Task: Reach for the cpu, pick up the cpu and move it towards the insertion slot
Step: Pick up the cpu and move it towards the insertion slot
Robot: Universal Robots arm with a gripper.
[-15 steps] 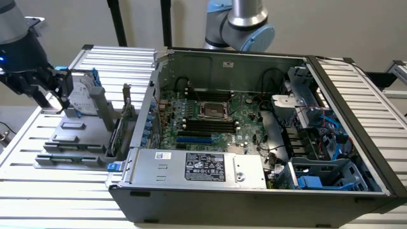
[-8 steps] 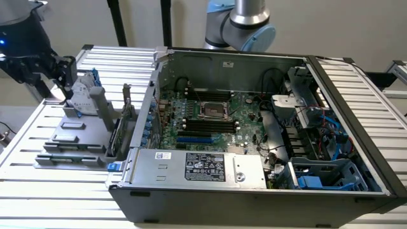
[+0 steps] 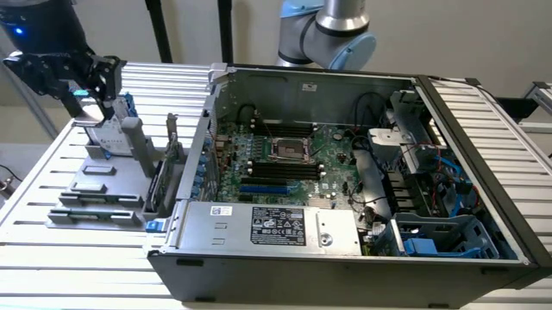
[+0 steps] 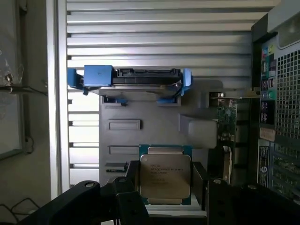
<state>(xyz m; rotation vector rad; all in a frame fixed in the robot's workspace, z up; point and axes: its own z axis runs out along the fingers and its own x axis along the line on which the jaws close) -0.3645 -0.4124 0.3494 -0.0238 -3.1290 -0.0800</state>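
The cpu (image 4: 165,176), a small square chip with a silvery printed top and a green edge, sits between the two dark fingers (image 4: 133,185) of my gripper (image 4: 165,183), which is shut on it. In the exterior view the gripper (image 3: 86,90) hangs at the far left, lifted above the grey parts holder (image 3: 95,194); the chip there is hard to make out. The insertion slot (image 3: 291,150), a square socket with a shiny metal frame and dark centre, lies on the motherboard inside the open computer case, well to the exterior view's right of the gripper.
A silver hard drive with blue rails (image 4: 133,78) stands on edge in the grey holder (image 4: 140,126), just below the gripper (image 3: 112,139). A green expansion card (image 4: 226,117) stands beside it. The case's wall (image 3: 207,129) rises between holder and motherboard. Black memory slots (image 3: 280,169) flank the socket.
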